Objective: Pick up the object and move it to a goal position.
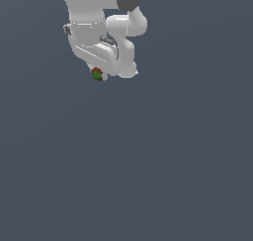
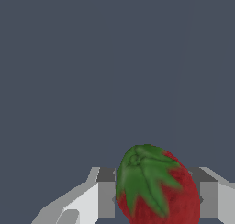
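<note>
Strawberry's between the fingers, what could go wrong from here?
1. The strawberry is round and sits between the gripper pads with much of its body bulging beyond them, so it may slip or rotate during transport.
2. In the exterior view the strawberry is only a tiny blob at the gripper tip, so grasp quality is hard to confirm there.

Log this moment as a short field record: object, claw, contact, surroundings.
object: strawberry, red with a green leafy cap
claw: white claw, a finger on either side of the strawberry
contact: fingers pressed against the fruit, shut on it
exterior view: strawberry shows as a tiny lump at the tip of the arm
surroundings: plain dark grey-blue background; no goal marker visible
</note>
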Action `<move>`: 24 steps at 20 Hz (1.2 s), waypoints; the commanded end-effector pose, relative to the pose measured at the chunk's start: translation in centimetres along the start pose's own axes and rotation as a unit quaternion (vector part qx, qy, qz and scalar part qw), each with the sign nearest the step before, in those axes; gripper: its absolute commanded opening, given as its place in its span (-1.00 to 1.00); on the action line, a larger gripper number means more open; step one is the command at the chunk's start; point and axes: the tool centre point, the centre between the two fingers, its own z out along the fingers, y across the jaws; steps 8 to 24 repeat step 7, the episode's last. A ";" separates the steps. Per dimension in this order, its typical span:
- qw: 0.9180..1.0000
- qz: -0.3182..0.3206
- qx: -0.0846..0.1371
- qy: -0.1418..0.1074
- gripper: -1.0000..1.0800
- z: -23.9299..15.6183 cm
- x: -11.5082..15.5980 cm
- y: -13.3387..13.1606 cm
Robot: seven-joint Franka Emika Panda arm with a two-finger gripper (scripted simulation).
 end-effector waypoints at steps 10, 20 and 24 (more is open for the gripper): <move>1.000 0.000 0.000 0.000 -1.00 -2.1 0.0 0.7; 1.000 0.000 0.000 0.000 -1.00 -2.1 0.0 0.7; 1.000 0.000 0.000 0.000 -1.00 -2.1 0.0 0.7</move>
